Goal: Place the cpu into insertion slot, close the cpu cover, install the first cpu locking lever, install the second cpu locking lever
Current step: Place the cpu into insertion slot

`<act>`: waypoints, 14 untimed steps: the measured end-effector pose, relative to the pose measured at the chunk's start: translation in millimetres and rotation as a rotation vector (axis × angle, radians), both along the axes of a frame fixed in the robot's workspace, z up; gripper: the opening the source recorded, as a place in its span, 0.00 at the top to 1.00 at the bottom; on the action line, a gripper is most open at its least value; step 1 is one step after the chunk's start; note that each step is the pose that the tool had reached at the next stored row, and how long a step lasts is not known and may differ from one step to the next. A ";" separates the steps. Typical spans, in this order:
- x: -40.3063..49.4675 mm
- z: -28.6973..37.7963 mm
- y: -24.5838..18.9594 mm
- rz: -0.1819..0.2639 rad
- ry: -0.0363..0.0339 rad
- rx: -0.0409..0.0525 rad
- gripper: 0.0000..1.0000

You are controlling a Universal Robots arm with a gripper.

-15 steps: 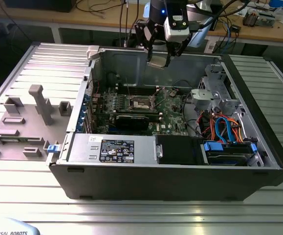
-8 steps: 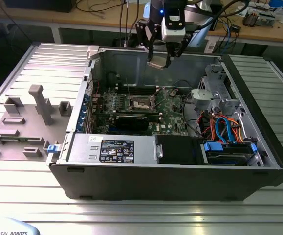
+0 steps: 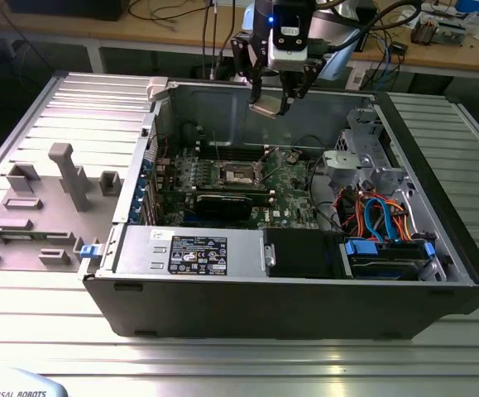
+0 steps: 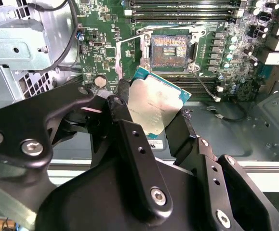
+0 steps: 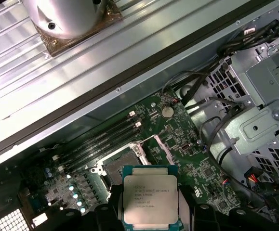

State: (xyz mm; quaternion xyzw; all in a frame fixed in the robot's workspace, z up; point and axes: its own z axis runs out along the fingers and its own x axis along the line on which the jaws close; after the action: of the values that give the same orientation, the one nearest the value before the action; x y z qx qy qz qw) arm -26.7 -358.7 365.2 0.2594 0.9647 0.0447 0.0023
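Fingers (image 4: pixel 129 144) clenched on the cpu (image 4: pixel 151 108) (silvery top showing), held above the bare insertion slot (image 4: pixel 170 50)

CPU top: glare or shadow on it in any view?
Second wrist view: pale sheen across the cpu, no blown-out spot. First wrist view: evenly lit; the strong glare is on the silver cylinder instead. Exterior view: a blue light glows on the tool above it.
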 end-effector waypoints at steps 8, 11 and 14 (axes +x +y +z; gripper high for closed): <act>0.0 -0.2 0.0 -0.034 0.0000 -0.0001 0.46; 0.0 -0.5 0.0 -0.087 0.0000 -0.0002 0.46; -1.6 -0.5 0.0 -0.100 0.0000 -0.0003 0.46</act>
State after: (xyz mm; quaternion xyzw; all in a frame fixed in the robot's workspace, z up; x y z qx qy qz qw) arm -28.2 -358.7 364.7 0.3073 0.9506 0.0443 0.0046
